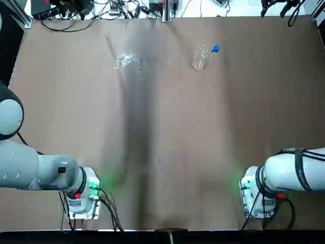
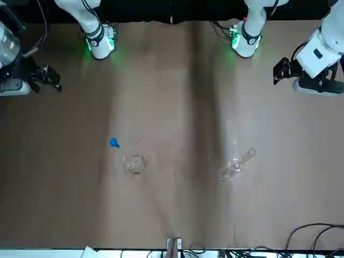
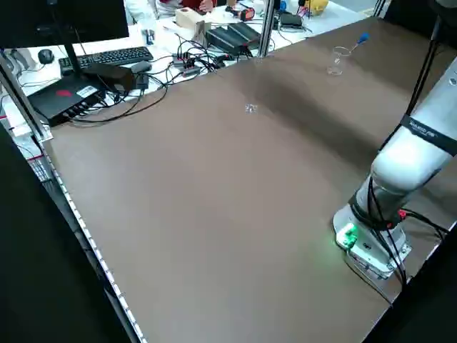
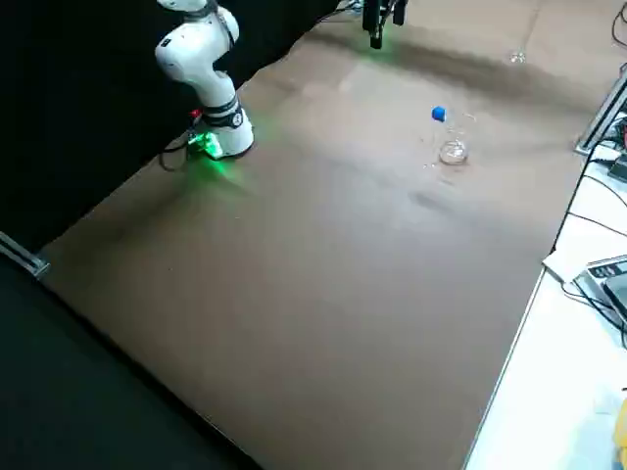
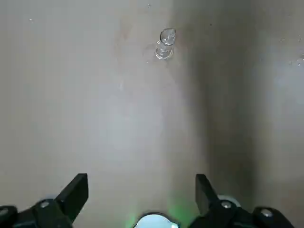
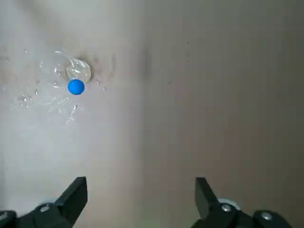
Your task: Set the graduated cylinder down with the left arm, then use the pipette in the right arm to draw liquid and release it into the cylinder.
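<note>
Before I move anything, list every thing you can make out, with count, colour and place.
table: one, brown, under everything
measuring cylinder: one, clear, standing on the table's far left
beaker: one, clear, far side, right of the cylinder
dropper: one, blue bulb, leaning in the beaker
monitor, keyboard, mouse: one each, black, bench beyond
cables: many, black, mostly far edge
person's hand: one, beyond the bench
robot arms: two, white-grey, left and right sides
left jaws, right jaws: black, open, raised, empty

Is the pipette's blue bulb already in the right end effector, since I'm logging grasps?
No, the blue bulb sits by the beaker, away from the right end effector's open fingers.
</note>
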Tool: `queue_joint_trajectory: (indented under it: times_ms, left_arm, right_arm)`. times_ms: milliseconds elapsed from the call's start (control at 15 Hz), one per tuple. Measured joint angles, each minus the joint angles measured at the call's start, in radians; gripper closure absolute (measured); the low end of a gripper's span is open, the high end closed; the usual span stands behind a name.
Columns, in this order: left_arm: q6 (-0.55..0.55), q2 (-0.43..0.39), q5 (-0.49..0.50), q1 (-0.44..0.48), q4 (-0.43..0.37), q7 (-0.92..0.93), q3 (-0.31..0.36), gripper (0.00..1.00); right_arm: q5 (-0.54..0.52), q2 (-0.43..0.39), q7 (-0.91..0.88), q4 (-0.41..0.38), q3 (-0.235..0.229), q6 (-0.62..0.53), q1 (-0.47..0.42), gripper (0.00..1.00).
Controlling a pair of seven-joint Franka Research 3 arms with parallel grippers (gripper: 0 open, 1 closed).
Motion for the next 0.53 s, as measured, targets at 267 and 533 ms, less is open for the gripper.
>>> queue_joint_trajectory:
  times_ms: [267, 533]
  left_arm:
    - [0.000, -0.005, 0.000, 0.004, 0.001, 0.000, 0.004, 0.00]
    - [0.001, 0.023, 0.000, 0.055, -0.009, 0.001, 0.005, 0.00]
  right_arm:
    - [-0.002, -0.012, -0.004, 0.070, 0.000, -0.080, -0.004, 0.00]
    - [0.003, -0.003, -0.004, 0.072, 0.001, -0.090, -0.004, 0.00]
